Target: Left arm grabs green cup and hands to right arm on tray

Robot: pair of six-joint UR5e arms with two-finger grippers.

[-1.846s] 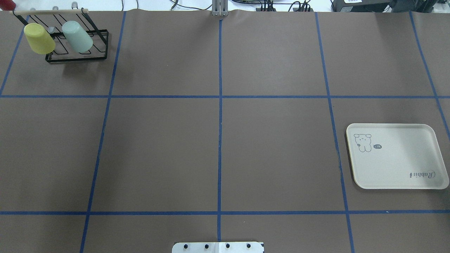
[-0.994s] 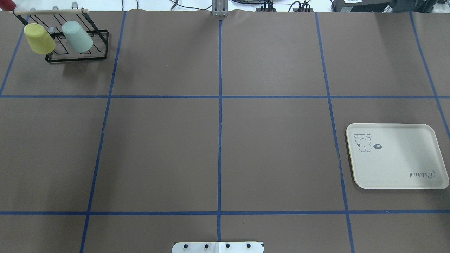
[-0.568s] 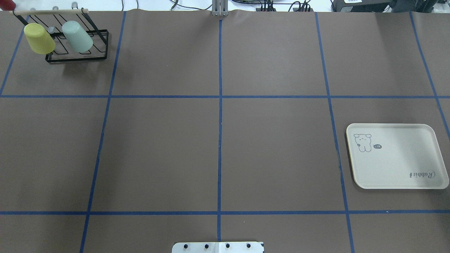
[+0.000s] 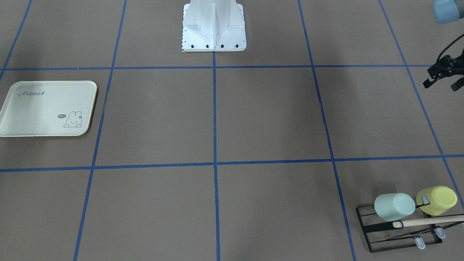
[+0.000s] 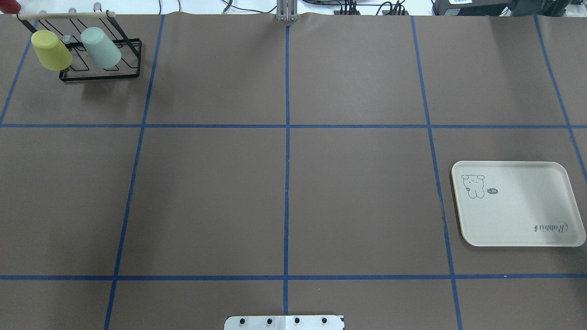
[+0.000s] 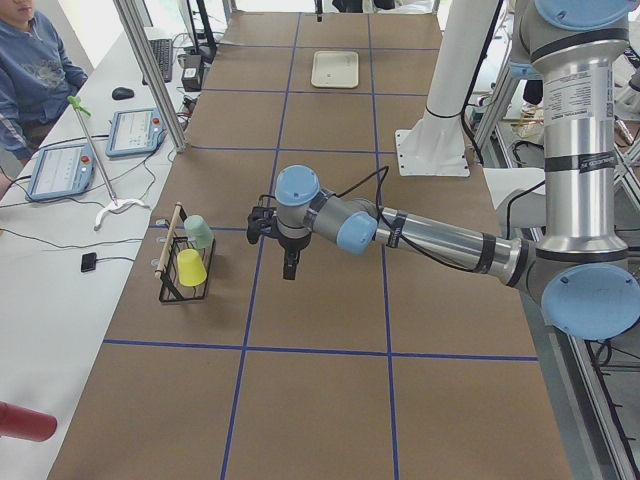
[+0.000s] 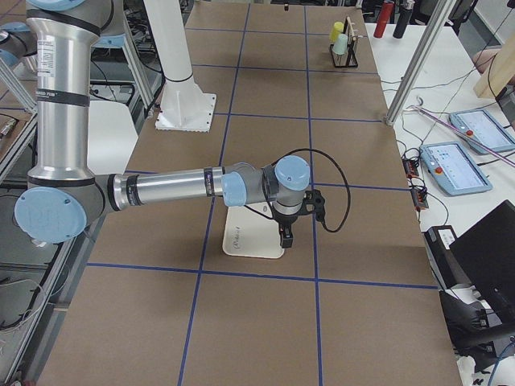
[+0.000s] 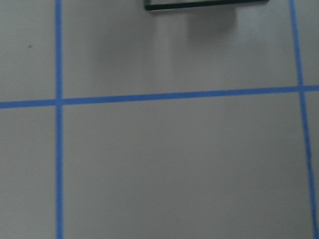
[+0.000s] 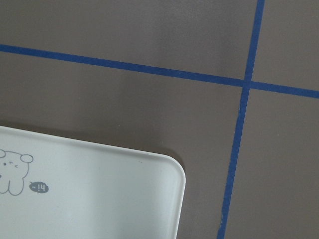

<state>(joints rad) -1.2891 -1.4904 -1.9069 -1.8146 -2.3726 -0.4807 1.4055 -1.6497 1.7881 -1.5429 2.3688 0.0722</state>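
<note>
The table (image 5: 357,78) wears a matte brown covering, ruled into large rectangles by blue tape lines (image 5: 287,183). Three things rest directly on it. A cream tray (image 5: 523,215) lies flat on the robot's right side (bunny drawing and "Rabbit" script facing up), just beside a tape line. A black wire rack (image 5: 98,78) stands in the far left corner. The robot's white base plate (image 5: 284,322) sits at the near edge, centred on the middle line.

Left gripper (image 4: 442,80) cut off at the edge — jaws unreadable.
</note>
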